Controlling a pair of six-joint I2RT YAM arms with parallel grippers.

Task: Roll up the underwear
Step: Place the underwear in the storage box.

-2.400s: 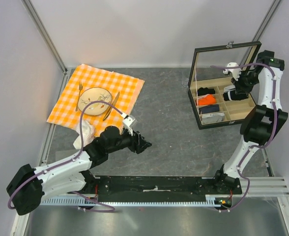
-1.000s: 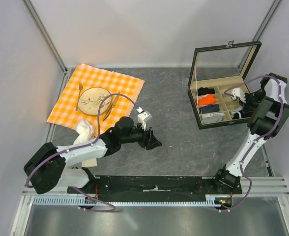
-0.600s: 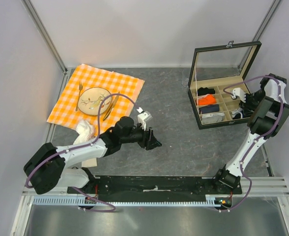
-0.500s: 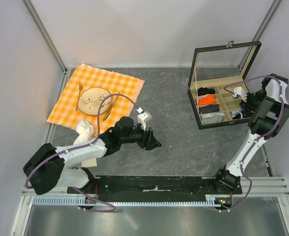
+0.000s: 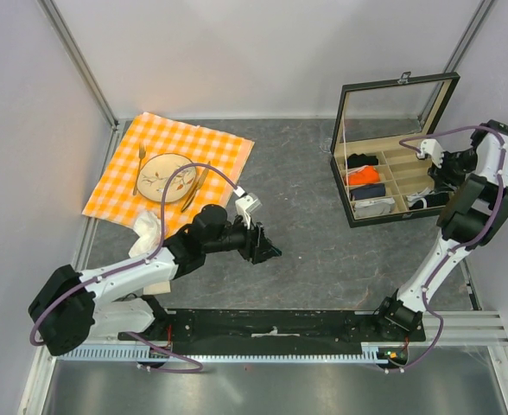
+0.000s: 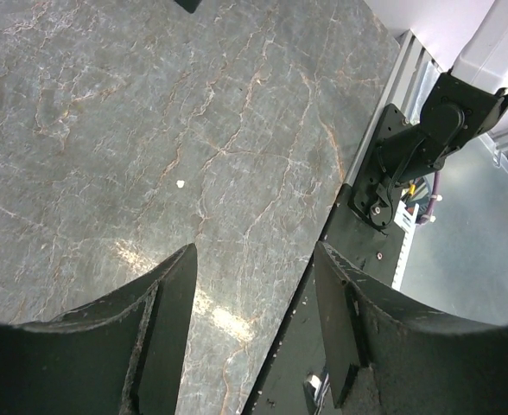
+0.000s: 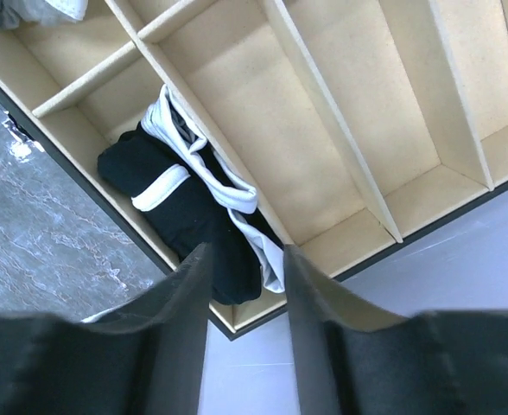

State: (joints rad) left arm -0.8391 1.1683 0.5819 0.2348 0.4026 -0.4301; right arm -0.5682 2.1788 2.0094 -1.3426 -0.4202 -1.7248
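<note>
While the right hand (image 7: 246,252) is hovering with fingers parted and nothing held, the underwear (image 7: 189,216) is lying directly beneath it in the near right corner compartment of the box (image 7: 339,130), long axis running along that compartment. Compartment walls are hemming the garment in on both sides. The left hand (image 6: 254,259), likewise open and empty, is hanging over the table (image 6: 107,130), well apart.

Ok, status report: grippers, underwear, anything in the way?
Left gripper open, empty. Right gripper open above underwear, bunched in a box compartment. Nothing blocking it.
</note>
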